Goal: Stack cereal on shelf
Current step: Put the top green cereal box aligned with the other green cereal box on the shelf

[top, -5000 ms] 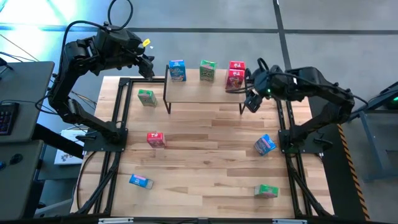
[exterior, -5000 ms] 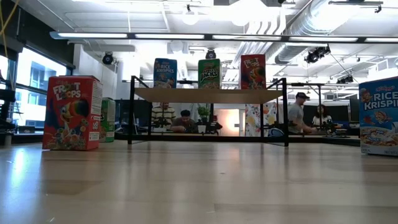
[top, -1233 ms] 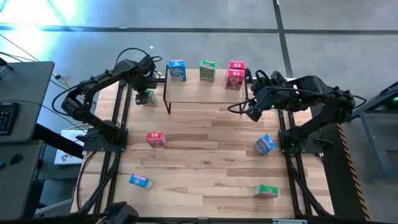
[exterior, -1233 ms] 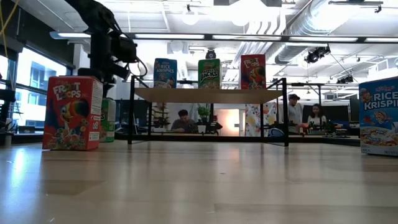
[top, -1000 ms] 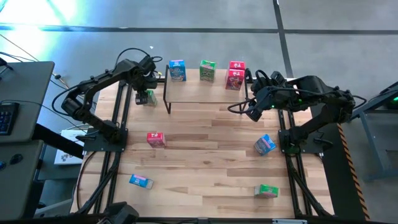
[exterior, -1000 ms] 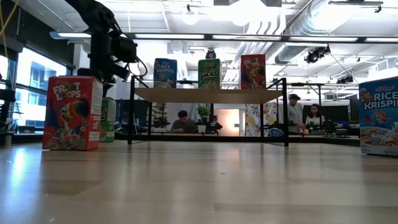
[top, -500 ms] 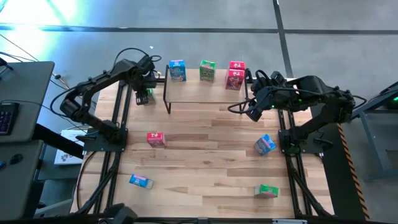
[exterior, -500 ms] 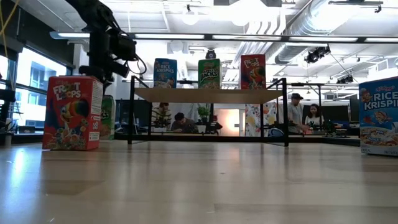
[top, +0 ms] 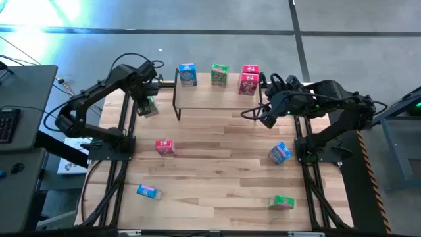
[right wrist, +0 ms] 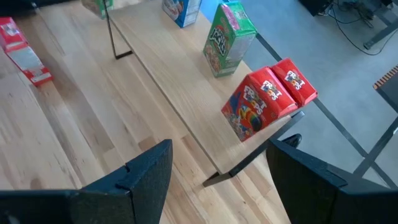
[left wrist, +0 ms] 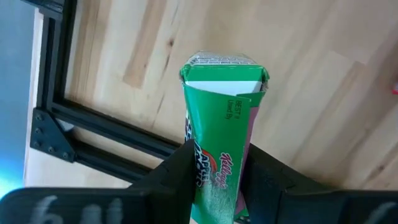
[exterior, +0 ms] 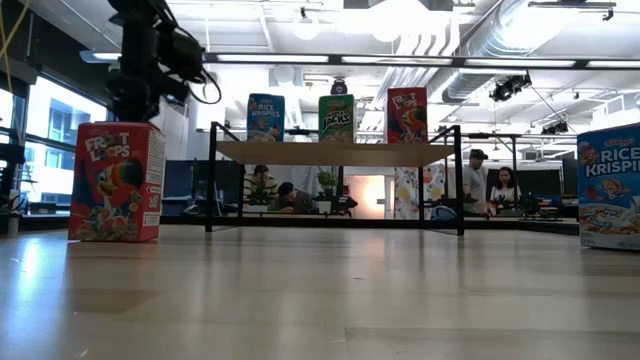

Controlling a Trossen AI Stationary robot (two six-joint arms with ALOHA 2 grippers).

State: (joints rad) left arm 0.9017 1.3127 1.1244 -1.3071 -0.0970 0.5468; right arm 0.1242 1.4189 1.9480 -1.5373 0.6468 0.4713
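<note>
**Green box gripped at the table's far-left corner**

A green cereal box [left wrist: 221, 146] is clamped between the fingers of the left gripper [top: 146, 105], and it is seen from the left wrist with its top flap facing away, above the wooden tabletop [top: 223, 178] beside the black frame rail. The box is held just left of the shelf [top: 217, 99].

On the shelf's plank four boxes are counted: one blue box [top: 187, 74], one green one [top: 220, 74], and two pink-red boxes [top: 248, 79] set touching each other at the right end.

Four more are spread over the tabletop: a pink-red box [top: 164, 147], a blue box lying flat [top: 148, 191], a tilted blue box [top: 279, 153], and a green box [top: 282, 201] near the front right.

The right gripper [top: 266, 117] is held off the shelf's right end, its jaws apart and nothing between them.
</note>
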